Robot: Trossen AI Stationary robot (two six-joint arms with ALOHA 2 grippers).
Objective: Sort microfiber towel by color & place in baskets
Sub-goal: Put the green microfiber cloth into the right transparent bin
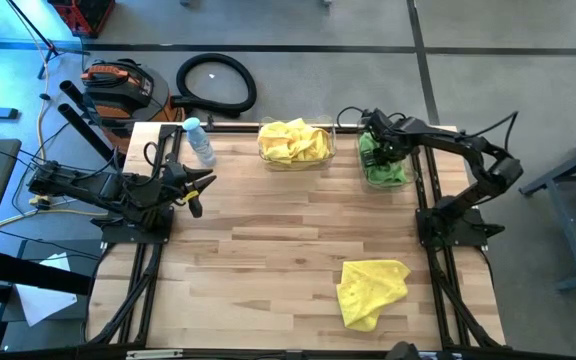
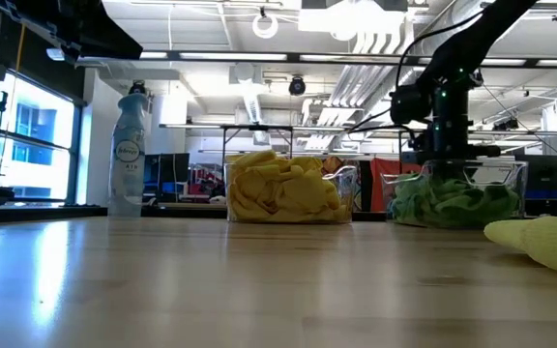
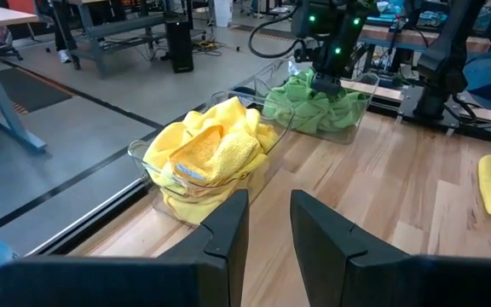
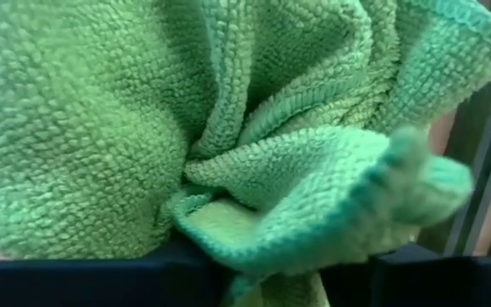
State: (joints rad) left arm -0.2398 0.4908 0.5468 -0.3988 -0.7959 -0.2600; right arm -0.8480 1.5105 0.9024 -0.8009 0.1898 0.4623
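Observation:
Near the far edge stand two clear baskets. The wider one (image 1: 264, 152) (image 2: 348, 193) (image 3: 141, 159) holds yellow towels. The narrower one (image 1: 367, 181) (image 2: 513, 174) holds green towels (image 3: 318, 107). My right gripper (image 1: 376, 150) (image 2: 443, 159) reaches down into the green basket and is opening to let go of a green towel (image 4: 228, 128). Another yellow towel (image 1: 373, 290) (image 2: 544, 242) lies crumpled on the table near the near right corner. My left gripper (image 1: 203, 190) (image 3: 269, 230) waits open above the table's left side, touching nothing. My right gripper is releasing a bunched fold of the green towel (image 4: 267, 286) from between its two fingers, coming from above and pointing down into the basket. Several layers pucker toward the fingers. The towel rests on the other green cloth in the basket.
A clear spray bottle with a blue cap (image 1: 200, 142) (image 2: 129, 155) stands at the far left of the table, beside the yellow basket. Bare wood stretches across the middle and near left of the table (image 1: 268, 250).

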